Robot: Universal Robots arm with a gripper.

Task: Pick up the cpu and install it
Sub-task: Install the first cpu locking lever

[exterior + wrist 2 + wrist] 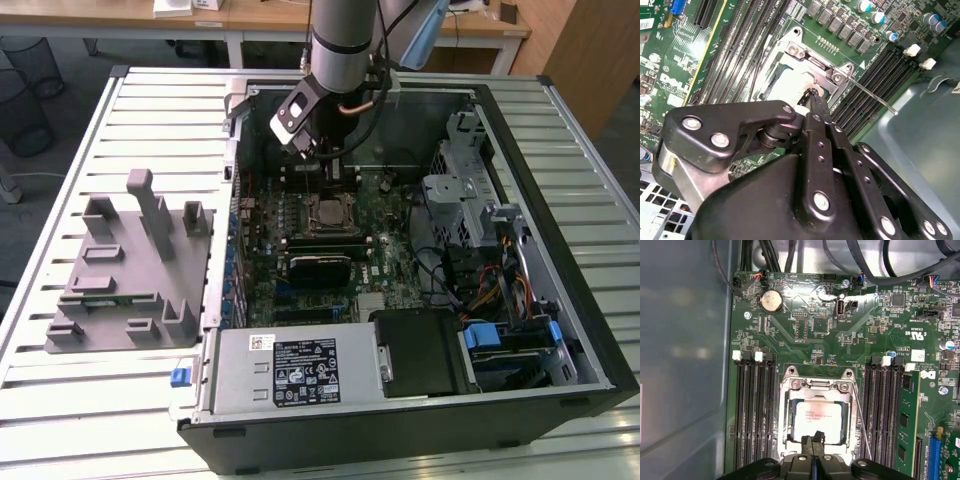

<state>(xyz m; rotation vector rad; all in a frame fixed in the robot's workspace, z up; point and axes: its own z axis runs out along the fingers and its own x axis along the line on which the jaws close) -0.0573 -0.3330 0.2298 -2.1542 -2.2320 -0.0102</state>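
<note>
1. My arm reaches down into the open computer case point(560, 330), which lies on its side on a slatted white table point(90, 390).
2. My claw point(813, 444) hangs just above the motherboard point(810, 325), over the processor socket point(816, 390). In the exterior view it sits at point(330, 160), near the case's far wall.
3. My fingertips point(807, 445) are pressed together with no gap between them, and nothing is gripped. The second wrist view shows the same narrow tip point(812, 97) pointing at the socket area.
4. The cpu point(817, 421) lies flat inside the socket, its silvery top facing up and framed by the metal bracket. My fingertips cover its nearest edge in the first wrist view; I cannot tell whether they touch it.
5. The socket's thin lever point(860, 415) runs along one side of the bracket.
6. Memory slots point(754, 410) flank the socket on both sides.
7. A grey parts fixture point(130, 270) stands on the table beside the case, at the exterior view's left.
</note>
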